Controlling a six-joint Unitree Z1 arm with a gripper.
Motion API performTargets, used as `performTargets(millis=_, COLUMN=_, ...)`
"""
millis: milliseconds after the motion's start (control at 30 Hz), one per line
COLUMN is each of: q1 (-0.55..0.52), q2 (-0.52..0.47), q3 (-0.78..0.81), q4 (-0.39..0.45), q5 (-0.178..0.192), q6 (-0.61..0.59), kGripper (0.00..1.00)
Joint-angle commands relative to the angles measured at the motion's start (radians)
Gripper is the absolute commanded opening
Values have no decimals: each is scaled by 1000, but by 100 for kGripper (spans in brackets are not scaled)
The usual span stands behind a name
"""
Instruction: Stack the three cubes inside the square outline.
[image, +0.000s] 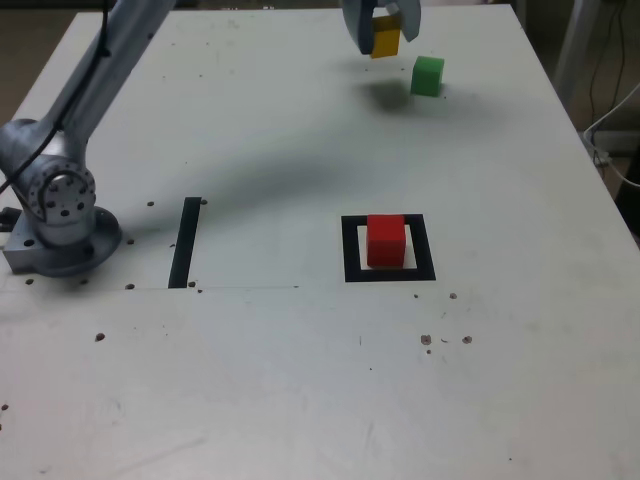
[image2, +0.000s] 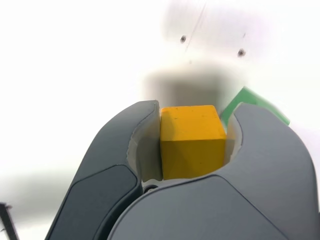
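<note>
Where the white table (image: 230, 380) comes nearest your exterior camera, you get scattered small dark specks, including a little group by the exterior view's right (image: 427, 340). Next back, you have 1 black square outline (image: 354, 267) with the red cube (image: 386, 241) sitting upright in its white centre; white shows beside the cube on both the exterior view's left and right. Well apart, toward the exterior view's left, lies 1 straight black tape strip (image: 185, 243), between the outline and the arm base (image: 65, 245). Your arm (image: 118, 65) reaches up from that base and across the far part of the table, running out of the picture at the top.

Farther off, your gripper (image: 386, 38) has its jaws clamped on the yellow cube (image: 385, 37), held up off the table (its soft shadow (image: 388, 95) falls on the surface, apart from it). The wrist view backs you up: 1 finger presses each of 2 opposite sides of the yellow cube, with its top and 1 side face in plain sight. Near it, to the exterior view's right, you've got the green cube (image: 427, 76) resting on the table, outside the outline; in the wrist view 1 finger partly hides it.
</note>
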Motion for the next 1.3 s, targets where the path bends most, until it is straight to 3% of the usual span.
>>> performTargets(millis=0, q1=-37, q2=-68, q3=67, q4=31, q5=-5, q6=-5, kGripper=28)
performTargets(millis=333, q1=-221, q2=-267, q3=341, q4=15, q5=-22, q6=-81, kGripper=28)
performTargets(millis=633, q1=-376, q2=-399, q3=560, q4=-63, q5=-47, q6=-168, kGripper=28)
performTargets(millis=1033, q1=-522, q2=-476, q3=763, q4=-221, q5=-130, q6=-250, kGripper=28)
performTargets(millis=1267, q1=-578, q2=-502, q3=830, q4=-291, q5=-142, q6=-285, kGripper=28)
